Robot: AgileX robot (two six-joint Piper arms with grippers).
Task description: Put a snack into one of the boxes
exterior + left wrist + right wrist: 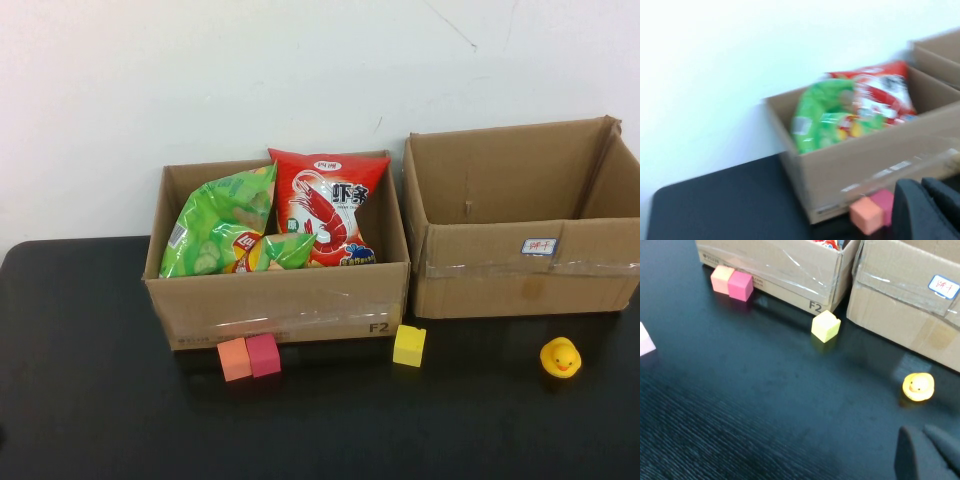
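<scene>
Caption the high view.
Green and red snack bags fill the left cardboard box; neither gripper shows.

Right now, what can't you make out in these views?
- Left claw: only dark finger tips at the left wrist view's edge; open or shut unreadable. Not in the high view.
- Right claw: same, cut off in the right wrist view.
- Lower part of the green snack bag and red shrimp snack bag: hidden by the left box front wall.
- Right box floor: hidden behind its front wall.
- Label text: too small.
</scene>
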